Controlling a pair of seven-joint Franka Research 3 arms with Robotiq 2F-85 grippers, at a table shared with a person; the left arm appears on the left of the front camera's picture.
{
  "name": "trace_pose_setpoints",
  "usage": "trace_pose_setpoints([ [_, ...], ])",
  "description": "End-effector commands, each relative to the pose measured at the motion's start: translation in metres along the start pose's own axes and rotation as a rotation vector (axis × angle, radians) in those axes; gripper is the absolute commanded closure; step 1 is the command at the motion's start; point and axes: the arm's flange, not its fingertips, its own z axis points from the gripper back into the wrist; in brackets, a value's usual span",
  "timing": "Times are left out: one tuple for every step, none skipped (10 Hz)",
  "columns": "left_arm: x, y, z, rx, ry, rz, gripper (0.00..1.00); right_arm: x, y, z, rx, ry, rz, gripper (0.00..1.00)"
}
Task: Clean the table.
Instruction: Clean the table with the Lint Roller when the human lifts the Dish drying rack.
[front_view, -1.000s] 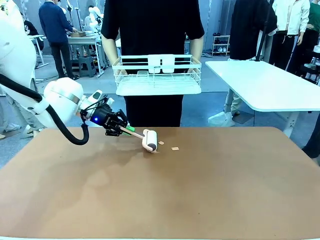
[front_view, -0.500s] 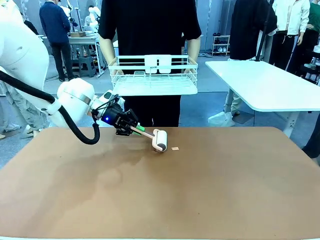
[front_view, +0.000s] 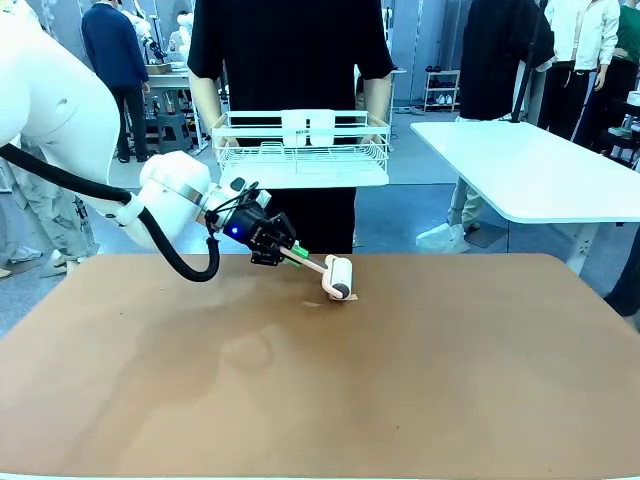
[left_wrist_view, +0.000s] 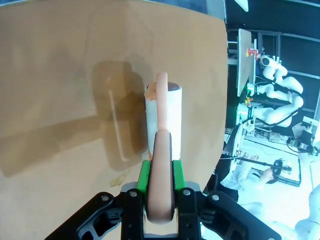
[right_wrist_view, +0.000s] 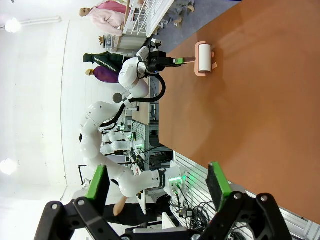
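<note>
My left gripper (front_view: 291, 253) is shut on the pinkish handle of a lint roller (front_view: 338, 277), whose white roll rests on the reddish-brown table (front_view: 420, 380) near the far edge. In the left wrist view, the green pads (left_wrist_view: 144, 175) clamp the handle and the roll (left_wrist_view: 164, 117) lies on the table (left_wrist_view: 60, 75) ahead. A small tan scrap (left_wrist_view: 118, 178) lies beside the fingers, and another clings to the roll's end (left_wrist_view: 151, 90). My right gripper (right_wrist_view: 159, 182) is open, hanging off the table's side with nothing between its fingers. From there the roller (right_wrist_view: 203, 57) shows far off.
A person stands at the far side holding a white wire rack (front_view: 300, 150) above the table's far edge. A white-topped table (front_view: 540, 170) stands at the back right. Other people stand in the background.
My left gripper has swept the roller to the right along the far edge, over the two tan scraps. The person's rack has shifted slightly left and up.
</note>
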Motion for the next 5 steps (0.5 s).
trace_pose_setpoints([
  [0.007, -0.004, -0.017, -0.001, 0.034, 0.029, 0.92, -0.002, 0.002, 0.001, 0.013, 0.004, 0.011, 0.00],
  [0.005, -0.007, -0.026, 0.012, 0.057, 0.025, 0.92, -0.002, 0.002, 0.001, 0.013, 0.004, 0.011, 0.00],
  [0.003, -0.006, -0.036, 0.041, 0.063, 0.018, 0.92, -0.002, 0.002, 0.001, 0.013, 0.004, 0.011, 0.00],
  [0.002, -0.001, -0.035, 0.056, 0.065, 0.030, 0.92, -0.002, 0.002, 0.001, 0.013, 0.004, 0.011, 0.00],
  [0.002, 0.001, -0.039, 0.053, 0.045, 0.039, 0.92, -0.002, 0.002, 0.001, 0.013, 0.004, 0.011, 0.00],
])
